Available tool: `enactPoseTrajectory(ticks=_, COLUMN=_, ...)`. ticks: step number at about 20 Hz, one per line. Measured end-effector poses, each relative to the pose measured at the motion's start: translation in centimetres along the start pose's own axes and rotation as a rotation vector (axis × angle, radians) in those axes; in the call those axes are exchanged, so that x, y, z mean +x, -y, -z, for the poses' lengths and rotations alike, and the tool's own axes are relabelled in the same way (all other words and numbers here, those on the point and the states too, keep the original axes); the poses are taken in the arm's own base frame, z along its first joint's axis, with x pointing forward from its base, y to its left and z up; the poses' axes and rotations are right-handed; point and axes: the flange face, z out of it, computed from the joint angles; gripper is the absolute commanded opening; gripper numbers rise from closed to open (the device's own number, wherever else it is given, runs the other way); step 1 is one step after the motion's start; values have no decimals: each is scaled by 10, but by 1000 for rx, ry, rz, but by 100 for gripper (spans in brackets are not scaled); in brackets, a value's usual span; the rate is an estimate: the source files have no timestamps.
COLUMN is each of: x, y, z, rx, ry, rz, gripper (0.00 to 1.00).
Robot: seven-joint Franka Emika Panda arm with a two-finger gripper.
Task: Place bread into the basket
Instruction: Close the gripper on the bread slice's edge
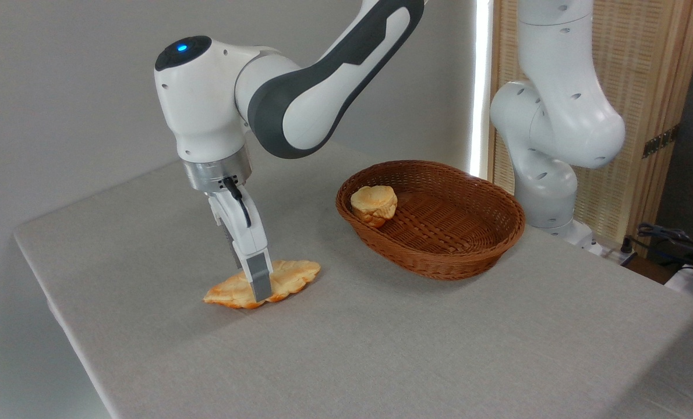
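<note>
Inside the basket (439, 256) sits one round bun (374, 205); the hand (253, 291) straddles the bread (288, 278), grip unclear.

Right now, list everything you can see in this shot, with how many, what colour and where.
bread: one, golden-orange, flat on the table, left of the basket
basket: one, brown wicker, centre-right on the table
bun: one, pale golden, inside the basket at its left end
table: one, grey cloth cover
screen: one, light wood, back right
cables: dark, far right edge
robot arm: one, white and grey
gripper: one, fingers down at the bread's middle
</note>
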Motion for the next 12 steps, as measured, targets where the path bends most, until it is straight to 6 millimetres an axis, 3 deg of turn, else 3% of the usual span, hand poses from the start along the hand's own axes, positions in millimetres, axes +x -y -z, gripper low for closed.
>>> enactPoseTrajectory(ticks=10, x=-1, y=4, z=-13, rx=8, ry=40, rz=-45, gripper=99)
enactPoseTrajectory(ticks=12, x=-1, y=4, z=-13, rx=8, ry=41, rz=-55, gripper=80)
